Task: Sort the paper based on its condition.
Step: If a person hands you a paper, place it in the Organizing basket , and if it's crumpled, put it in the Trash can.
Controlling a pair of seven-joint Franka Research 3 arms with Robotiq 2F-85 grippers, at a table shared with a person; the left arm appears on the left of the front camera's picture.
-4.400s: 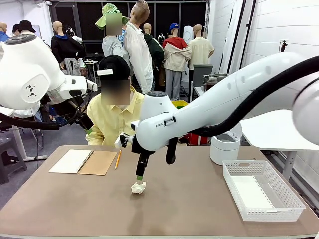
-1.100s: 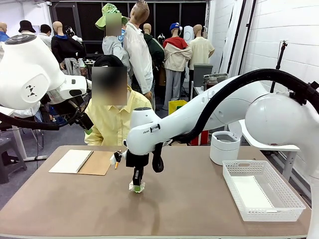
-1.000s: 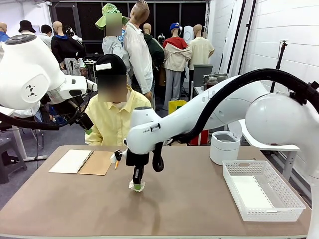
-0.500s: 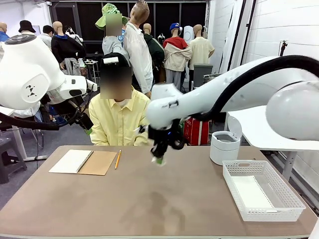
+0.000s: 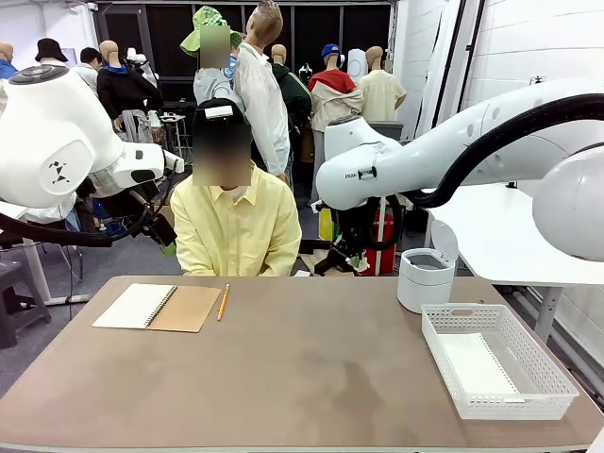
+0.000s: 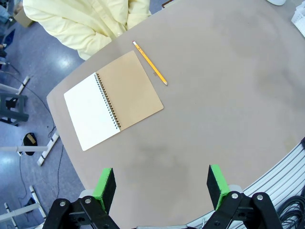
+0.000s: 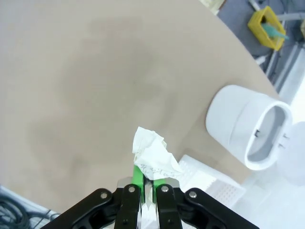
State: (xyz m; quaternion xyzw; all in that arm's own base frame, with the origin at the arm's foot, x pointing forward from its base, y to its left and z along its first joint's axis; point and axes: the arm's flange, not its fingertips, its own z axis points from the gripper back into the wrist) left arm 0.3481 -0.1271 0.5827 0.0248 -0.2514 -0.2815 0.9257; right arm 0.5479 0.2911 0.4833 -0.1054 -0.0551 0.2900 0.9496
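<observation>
One crumpled paper wad (image 7: 153,153), white and creased with faint print on its folds, sits clamped between the right gripper (image 7: 147,183) fingers, held high above the table (image 5: 311,377) toward its 1 o'clock edge, beside the white bin (image 5: 425,278). Left gripper (image 6: 161,185) hangs with jaws apart over the table's 9 o'clock side, above the notebook (image 6: 112,99) and pencil (image 6: 149,62)
</observation>
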